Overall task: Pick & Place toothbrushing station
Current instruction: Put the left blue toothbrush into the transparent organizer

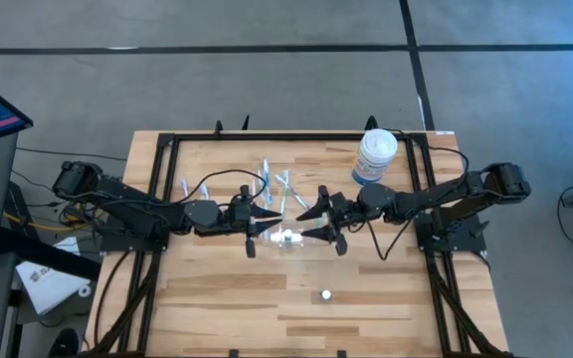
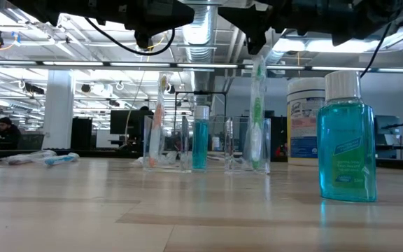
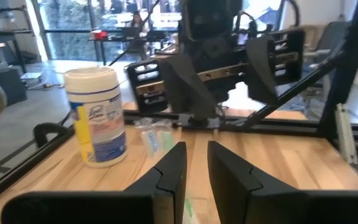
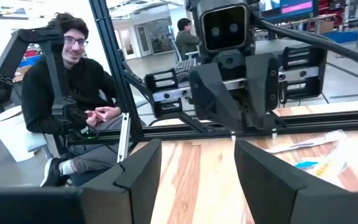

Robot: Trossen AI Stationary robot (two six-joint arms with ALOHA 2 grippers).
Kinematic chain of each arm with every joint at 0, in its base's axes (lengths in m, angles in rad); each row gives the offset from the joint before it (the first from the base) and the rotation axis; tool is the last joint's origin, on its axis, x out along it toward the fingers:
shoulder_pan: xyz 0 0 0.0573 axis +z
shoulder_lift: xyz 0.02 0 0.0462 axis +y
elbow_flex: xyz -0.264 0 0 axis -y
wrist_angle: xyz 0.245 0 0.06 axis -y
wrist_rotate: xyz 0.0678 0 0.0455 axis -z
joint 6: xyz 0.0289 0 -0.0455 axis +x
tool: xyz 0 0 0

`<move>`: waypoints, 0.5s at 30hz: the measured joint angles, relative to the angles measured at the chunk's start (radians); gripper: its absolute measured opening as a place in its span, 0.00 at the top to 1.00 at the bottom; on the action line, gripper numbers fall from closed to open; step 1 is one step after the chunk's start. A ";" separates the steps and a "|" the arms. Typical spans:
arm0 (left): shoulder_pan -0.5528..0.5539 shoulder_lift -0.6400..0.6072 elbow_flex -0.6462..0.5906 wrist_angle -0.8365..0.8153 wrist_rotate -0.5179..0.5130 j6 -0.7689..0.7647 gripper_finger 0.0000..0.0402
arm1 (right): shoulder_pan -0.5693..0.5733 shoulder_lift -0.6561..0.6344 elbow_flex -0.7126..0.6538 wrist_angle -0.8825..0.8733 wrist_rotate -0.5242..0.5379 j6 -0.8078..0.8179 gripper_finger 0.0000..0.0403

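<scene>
The clear toothbrushing station (image 2: 208, 143) (image 1: 293, 239) stands on the table's middle. Upright in it are an orange-and-white toothbrush (image 2: 161, 119), a clear tube of blue (image 2: 200, 143) and a green toothbrush (image 2: 257, 112). Both grippers hover level above it, facing each other. My left gripper (image 1: 270, 228) (image 3: 196, 152) is on its left side, fingers a narrow gap apart with nothing between them. My right gripper (image 1: 314, 227) (image 4: 197, 149) is on its right side, about half open. Several wrapped toothbrushes (image 1: 273, 187) lie flat farther back. My right gripper hangs right over the green toothbrush's top end (image 2: 257, 64), which reaches up to the fingers in the low view. Whether they touch it I cannot tell. The brush stands upright with its lower end in the station.
A white tub with a blue label (image 1: 376, 156) (image 3: 97, 118) stands at the far right. A blue mouthwash bottle (image 2: 347, 143) (image 1: 326, 294) stands near the front edge. A black frame (image 1: 167, 149) rims the table. A person (image 4: 73, 87) sits beyond the table.
</scene>
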 joint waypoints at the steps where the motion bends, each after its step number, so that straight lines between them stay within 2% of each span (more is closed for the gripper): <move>1: -0.003 -0.009 0.000 -0.014 -0.012 -0.006 0.85 | 0.000 0.000 0.000 -0.001 -0.011 0.000 0.52; 5: -0.003 -0.077 0.000 -0.136 -0.052 -0.078 0.85 | 0.001 0.000 0.000 -0.006 -0.037 0.000 0.52; 15: -0.003 -0.293 0.000 -0.601 -0.054 -0.432 0.85 | 0.000 0.000 0.000 -0.031 -0.046 0.000 0.54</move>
